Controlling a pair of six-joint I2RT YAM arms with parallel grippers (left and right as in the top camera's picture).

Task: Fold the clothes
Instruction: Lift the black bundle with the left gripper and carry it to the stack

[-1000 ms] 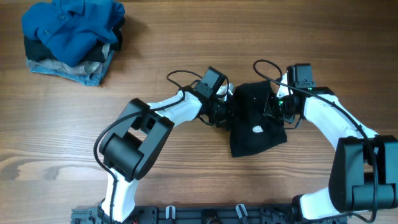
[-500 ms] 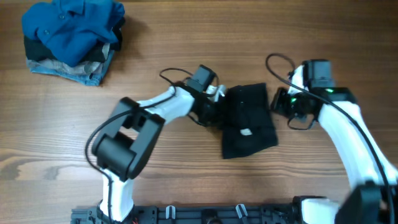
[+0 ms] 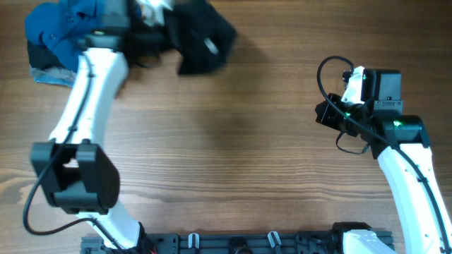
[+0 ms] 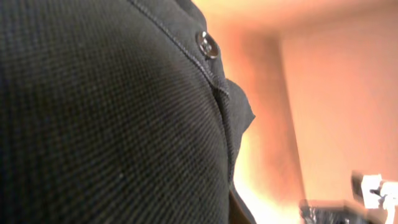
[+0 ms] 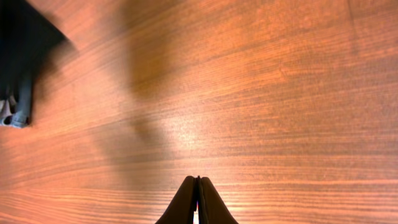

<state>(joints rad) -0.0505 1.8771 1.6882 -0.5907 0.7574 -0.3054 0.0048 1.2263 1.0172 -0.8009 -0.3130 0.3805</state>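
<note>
Wood-grain desk (image 3: 233,162) fills my overhead feed, with two arms on it. Farthest left, close by my left jaws, sits one pile: a single blue shirt (image 3: 56,28) on top and one pale denim piece (image 3: 48,75) at the bottom. My left arm (image 3: 88,92) reaches out to the far edge, and its jaws are closed on one black garment, bunched just to the right of them. I cannot see those fingers themselves. The left wrist camera is half filled by dark knit weave, with one stitched seam and one small round metal stud (image 4: 207,43).

Well apart to the right, my right arm (image 3: 406,152) has its jaws fully closed, tips pressed together, gripping nothing, with only bare wood ahead of them. From that wrist camera the black garment shows far ahead and off to the left of the jaws.
</note>
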